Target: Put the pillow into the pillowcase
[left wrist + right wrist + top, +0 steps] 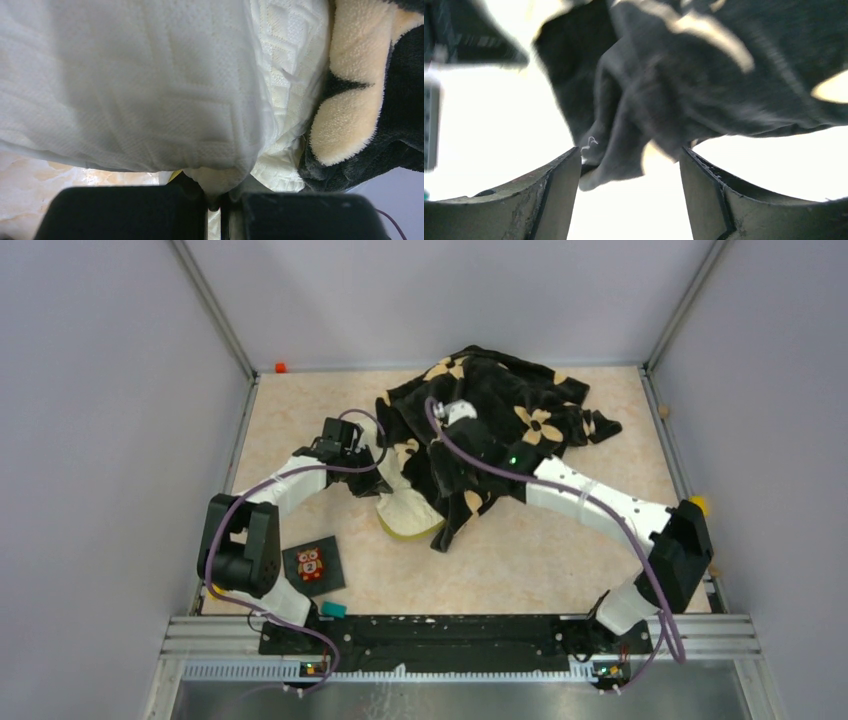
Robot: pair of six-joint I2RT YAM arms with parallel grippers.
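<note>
The black pillowcase (500,405) with cream flower motifs lies bunched at the middle back of the table. The white quilted pillow (408,508) pokes out from under its front left edge, showing a yellow band. My left gripper (372,456) is at the pillow's left side. In the left wrist view the pillow (140,85) fills the frame and my left gripper (215,200) is shut on a pinch of its fabric; the pillowcase (370,105) is at the right. My right gripper (630,165) stands open, the pillowcase (624,145) below and beyond its empty fingers.
A small dark owl card (312,565) lies at the near left by the left arm's base, with a teal piece (333,609) beside the front rail. Grey walls close in three sides. A small orange item (281,368) sits at the back left corner.
</note>
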